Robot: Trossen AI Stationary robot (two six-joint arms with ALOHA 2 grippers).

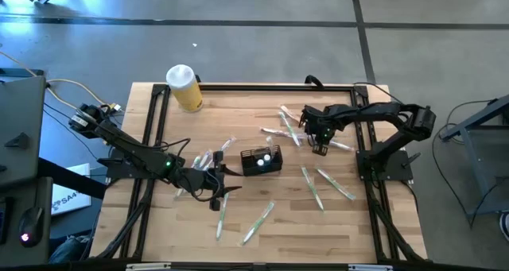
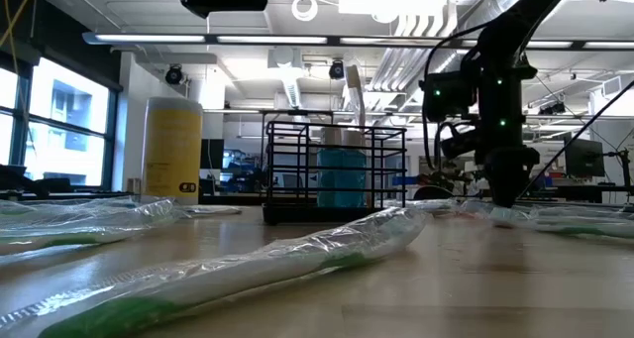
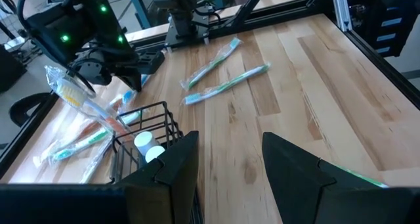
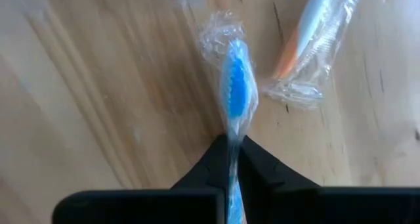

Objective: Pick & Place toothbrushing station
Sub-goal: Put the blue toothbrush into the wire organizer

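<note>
- the small black wire-mesh caddy stands upright near the middle of the pale wooden table, apparently with white-capped items inside.
- the right gripper is down at the table, right of the caddy, fingers clamped on a blue plastic-wrapped toothbrush.
- the left gripper waits just left of the caddy, fingers apart, holding nothing.
- a yellow cylinder with a white lid lies at the far left corner.

Right tool pinched (left agape)

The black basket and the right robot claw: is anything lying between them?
In the high view, between the basket and the right gripper, shut on a blue toothbrush, there are wrapped toothbrushes on the wood.
</note>
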